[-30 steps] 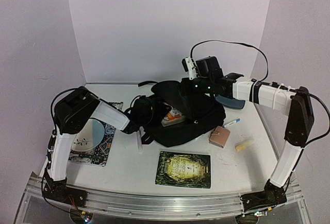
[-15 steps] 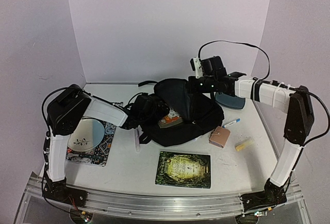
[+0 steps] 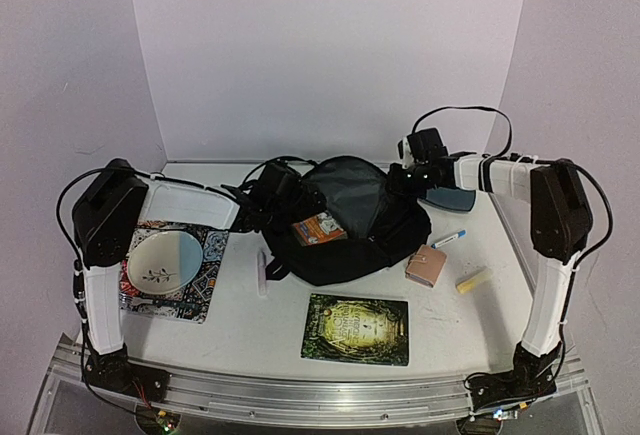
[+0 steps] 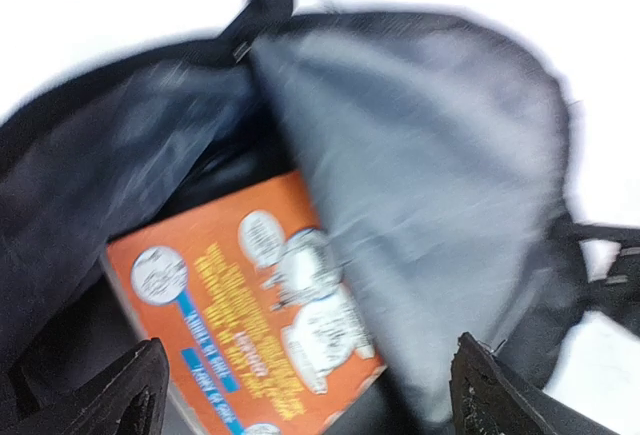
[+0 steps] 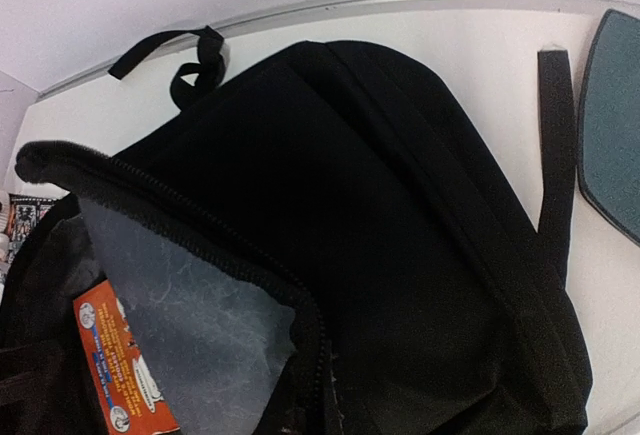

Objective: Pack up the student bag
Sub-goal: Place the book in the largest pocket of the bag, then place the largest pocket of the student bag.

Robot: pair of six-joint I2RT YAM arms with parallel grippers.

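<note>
Left tool (image 3: 262, 195): open. In the left wrist view the tool (image 4: 310, 405) has its two fingertips (image 4: 130, 395) wide apart with nothing between them. It hovers at the left edge of the bag's mouth.
Right tool (image 3: 402, 177): closed, low at the bag's rear right edge. Its fingers are out of sight in its own wrist view, and I cannot tell whether it pinches any fabric.
Student bag (image 3: 345, 240): black backpack lying flat at the middle of the tabletop (image 3: 260, 330), between the two tools. Its main compartment is unzipped and gaping, showing the grey lining (image 4: 420, 185).
Orange book (image 3: 318, 227): inside the open compartment, cover up, its near corner seen just above the left fingertips. It is partly tucked under the lining.
Bag straps: one black strap (image 5: 555, 155) lies flat on the tabletop, just beside the tray. A looped handle (image 5: 190, 60) lies at the bag's far end.
Blue-grey tray (image 3: 448, 198): on the tabletop right of the bag, near the right tool.
Pen (image 3: 449, 238): blue and white, right of the bag.
Tan pouch (image 3: 427, 266): at the bag's near right corner.
Yellow stick (image 3: 474, 280): right of the pouch, apart from it.
Green book (image 3: 360, 328): lying flat, nearer than the bag.
Plate (image 3: 165, 258): on a patterned mat (image 3: 205, 285), left of the bag.
</note>
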